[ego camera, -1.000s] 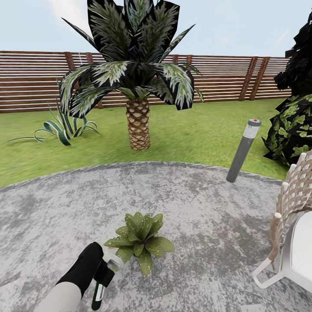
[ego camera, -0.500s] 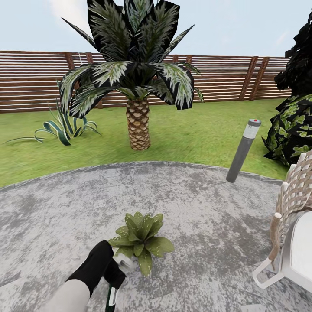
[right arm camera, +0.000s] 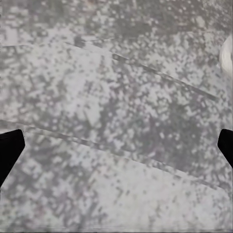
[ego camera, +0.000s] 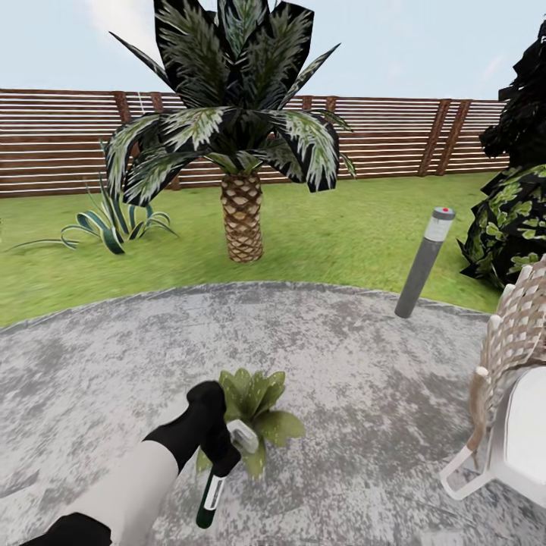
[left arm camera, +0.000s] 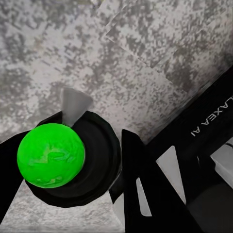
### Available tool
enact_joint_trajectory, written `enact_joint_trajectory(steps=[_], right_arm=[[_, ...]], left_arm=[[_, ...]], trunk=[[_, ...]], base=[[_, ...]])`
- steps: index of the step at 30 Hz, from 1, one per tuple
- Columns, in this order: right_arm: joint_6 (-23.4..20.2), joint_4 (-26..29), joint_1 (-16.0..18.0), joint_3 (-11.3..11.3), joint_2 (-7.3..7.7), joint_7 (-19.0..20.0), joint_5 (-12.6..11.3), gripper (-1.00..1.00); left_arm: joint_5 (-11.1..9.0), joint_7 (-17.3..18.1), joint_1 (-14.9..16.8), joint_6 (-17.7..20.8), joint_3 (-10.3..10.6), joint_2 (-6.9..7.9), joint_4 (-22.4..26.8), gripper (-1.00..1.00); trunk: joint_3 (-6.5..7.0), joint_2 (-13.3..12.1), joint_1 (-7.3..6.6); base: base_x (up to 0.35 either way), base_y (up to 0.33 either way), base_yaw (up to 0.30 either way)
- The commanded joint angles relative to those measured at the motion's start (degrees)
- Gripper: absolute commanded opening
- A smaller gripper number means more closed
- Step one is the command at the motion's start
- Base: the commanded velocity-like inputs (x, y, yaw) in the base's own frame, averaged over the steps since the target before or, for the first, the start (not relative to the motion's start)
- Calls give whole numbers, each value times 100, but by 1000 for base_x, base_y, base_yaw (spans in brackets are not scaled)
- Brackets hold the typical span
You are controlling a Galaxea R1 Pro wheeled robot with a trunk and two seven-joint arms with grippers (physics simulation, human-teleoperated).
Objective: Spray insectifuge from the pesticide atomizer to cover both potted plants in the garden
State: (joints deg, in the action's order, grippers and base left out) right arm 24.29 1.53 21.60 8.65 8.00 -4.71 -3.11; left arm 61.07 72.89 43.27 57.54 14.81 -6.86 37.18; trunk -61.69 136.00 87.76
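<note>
Left gripper (ego camera: 220, 455) nearest, clamped on the pesticide atomizer (ego camera: 211, 497); bottle hangs dark green end down toward the patio (ego camera: 364, 379), pale head up at the fingers, in front of the near-left leaves of the potted plant (ego camera: 254, 406). Right gripper (right arm camera: 116, 141): fingertips at the frame edges, spread wide, nothing held, paving beneath. Pale specks on the leaves are plain to see. Judgement: aim the nozzle at the rosette's centre, sweep across to its far and right leaves, hold off contact. Farther out: bollard lamp (ego camera: 423, 262), palm (ego camera: 241, 216), fence (ego camera: 394, 136).
</note>
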Motion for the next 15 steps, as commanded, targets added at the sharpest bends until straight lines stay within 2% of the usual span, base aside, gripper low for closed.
enact_joint_trajectory(steps=[1, 3, 6, 9, 13, 15], right_arm=[[14, -3, 2, 49, 0, -21, -32, 100], [14, 0, 2, 49, 0, -21, -34, 100], [16, 5, 2, 49, -6, -28, -40, 100], [16, 6, 2, 43, -8, -30, -40, 100], [19, 6, 2, 41, -9, -30, -40, 100], [20, 6, 2, 41, -9, -30, -40, 100]], left_arm=[[60, 58, 0, 46, 7, 1, 7, -100], [62, 59, -7, 47, 17, 8, 4, -100], [63, 49, -18, 46, 20, 6, 0, -100], [92, 9, -30, 19, -7, 4, 0, -100], [62, -170, -62, -23, -17, 42, 1, -100], [28, -327, -272, -69, -48, 86, 30, -100]], trunk=[[-5, 2, -4], [-5, 2, -4], [-5, 2, -4], [-5, 2, -4], [-5, 2, -4], [-5, 2, -4]], base=[[-292, -8, 0], [-288, -83, 0], [-78, -249, 82], [-10, -184, 247], [-1, -30, 274], [0, -4, 278]])
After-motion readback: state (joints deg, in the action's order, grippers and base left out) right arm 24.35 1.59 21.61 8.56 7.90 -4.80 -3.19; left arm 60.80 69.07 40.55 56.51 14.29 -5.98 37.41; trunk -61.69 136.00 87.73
